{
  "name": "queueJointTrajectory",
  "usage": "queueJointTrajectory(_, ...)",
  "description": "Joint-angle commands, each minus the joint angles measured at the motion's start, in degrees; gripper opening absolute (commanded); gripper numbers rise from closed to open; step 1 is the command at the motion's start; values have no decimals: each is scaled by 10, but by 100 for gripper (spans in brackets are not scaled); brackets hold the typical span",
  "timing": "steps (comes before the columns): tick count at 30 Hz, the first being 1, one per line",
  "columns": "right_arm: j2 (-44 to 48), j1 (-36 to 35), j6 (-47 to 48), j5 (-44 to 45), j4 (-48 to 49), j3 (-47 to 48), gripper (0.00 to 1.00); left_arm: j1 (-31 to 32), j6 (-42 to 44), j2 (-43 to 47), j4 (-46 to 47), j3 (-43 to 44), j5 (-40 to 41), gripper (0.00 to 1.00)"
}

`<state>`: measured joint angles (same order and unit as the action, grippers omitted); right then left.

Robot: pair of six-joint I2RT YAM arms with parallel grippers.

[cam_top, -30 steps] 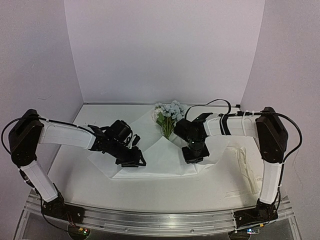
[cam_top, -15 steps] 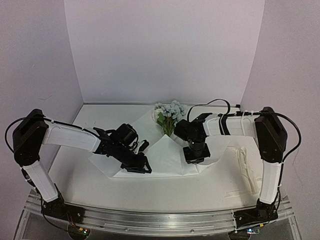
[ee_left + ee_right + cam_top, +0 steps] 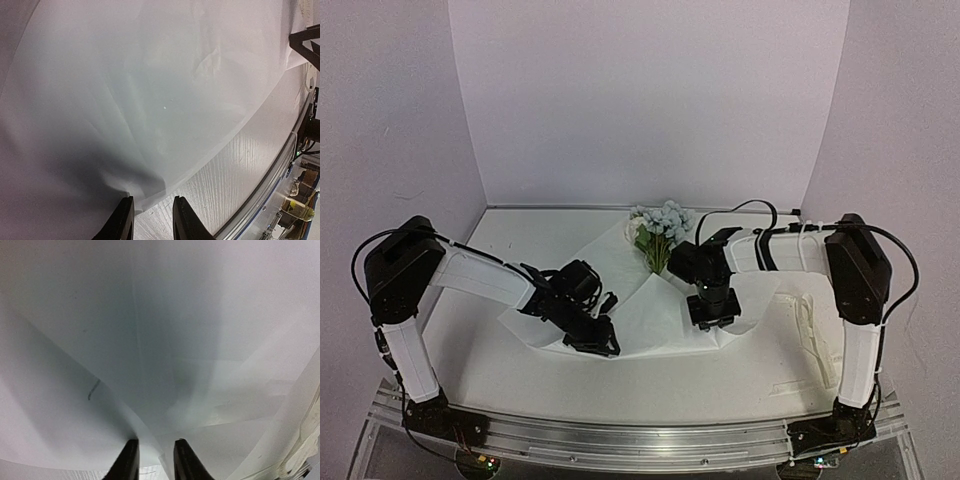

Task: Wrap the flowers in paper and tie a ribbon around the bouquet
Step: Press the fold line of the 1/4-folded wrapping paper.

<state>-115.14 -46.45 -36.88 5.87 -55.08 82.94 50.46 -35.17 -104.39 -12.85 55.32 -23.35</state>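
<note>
Since a second ago we are swinging our left arm (image 3: 480, 278) nearer and rightward, onto the near edge of the paper (image 3: 655, 305) at the centre of the table (image 3: 740, 375). With the left gripper (image 3: 152, 220) and right gripper (image 3: 152, 460) both narrowly spread around paper folds, we are risking a slipped pinch springing the fold open. The thin sheet is lying creased, the flowers (image 3: 660, 225) peeking past its far edge.

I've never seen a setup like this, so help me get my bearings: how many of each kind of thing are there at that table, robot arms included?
Bunch of artificial flowers: 1
White wrapping paper sheet: 1
Cream ribbon: 1
Robot arms: 2
Total: 5
</note>
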Motion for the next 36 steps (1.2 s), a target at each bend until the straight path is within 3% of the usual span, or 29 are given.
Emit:
queueJointTrajectory(1, 56, 12, 7, 19, -3, -17, 44, -18, -21, -16, 10, -28, 31, 27)
queueJointTrajectory(4, 96, 30, 16, 16, 27, -56, 64, -27, -25, -15, 13, -41, 25, 27)
queueJointTrajectory(6, 112, 45, 23, 15, 36, -74, 70, -28, -25, -16, 13, -44, 22, 27)
queueJointTrajectory(16, 217, 138, 21, -15, 136, -220, 72, -40, -24, -15, 14, -53, 11, 26)
queueJointTrajectory(19, 231, 116, 17, -23, 144, -220, 68, -41, -24, -16, 14, -50, 8, 26)
queueJointTrajectory(24, 231, 23, 19, -19, 173, -200, 55, -45, -23, -17, 10, -45, 3, 26)
queueJointTrajectory(30, 143, -48, -31, -108, 295, -161, 35, -59, -16, -9, 5, -50, -8, 26)
queueJointTrajectory(36, 56, -71, -77, -141, 394, -119, 27, -68, -10, -10, 5, -52, -16, 26)
